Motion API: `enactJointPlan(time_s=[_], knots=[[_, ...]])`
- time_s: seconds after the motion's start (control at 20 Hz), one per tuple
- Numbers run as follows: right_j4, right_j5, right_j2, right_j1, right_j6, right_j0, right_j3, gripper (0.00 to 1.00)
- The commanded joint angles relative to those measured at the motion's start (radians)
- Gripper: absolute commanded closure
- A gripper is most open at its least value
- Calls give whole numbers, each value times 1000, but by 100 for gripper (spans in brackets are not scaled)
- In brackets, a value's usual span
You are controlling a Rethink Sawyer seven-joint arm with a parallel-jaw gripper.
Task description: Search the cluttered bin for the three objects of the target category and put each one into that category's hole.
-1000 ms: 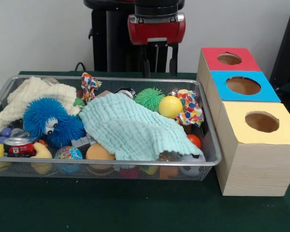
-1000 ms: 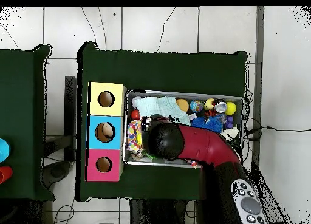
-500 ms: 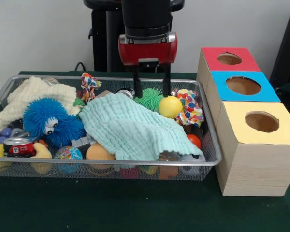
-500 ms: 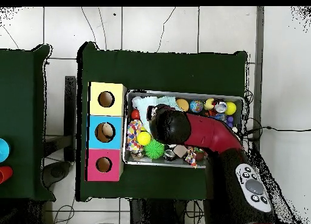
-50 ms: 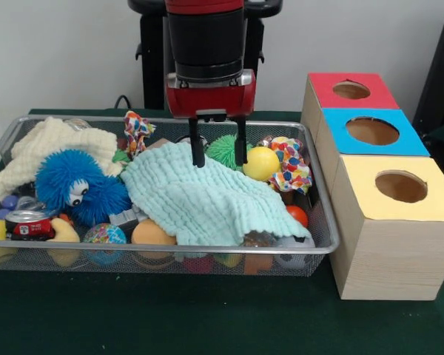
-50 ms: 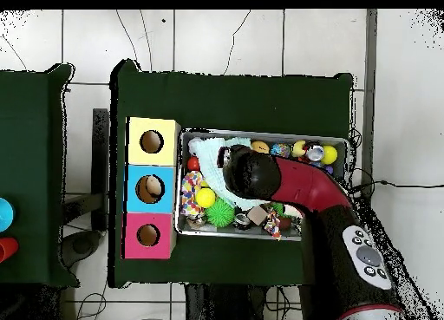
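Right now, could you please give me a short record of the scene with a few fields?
bin: wire mesh bin, cluttered with toys
tool: tool open, fingers pointing down at the far edge of the mint cloth
near tool: green spiky ball, yellow ball
boxes: red box, blue box, yellow box, each with a round hole
held: nothing
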Motion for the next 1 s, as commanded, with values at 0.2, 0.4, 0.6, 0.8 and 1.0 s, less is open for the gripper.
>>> enactJointPlan(time_s=[0.2,0.4,0.6,0.8,1.0], knots=[[-10,13,76,49,41,-19,-40,0],[-17,11,68,44,48,-12,-19,0],[-19,20,74,41,39,-15,-5,0],[-20,4,74,45,45,-15,1,0],[-18,3,72,37,52,-12,9,0]])
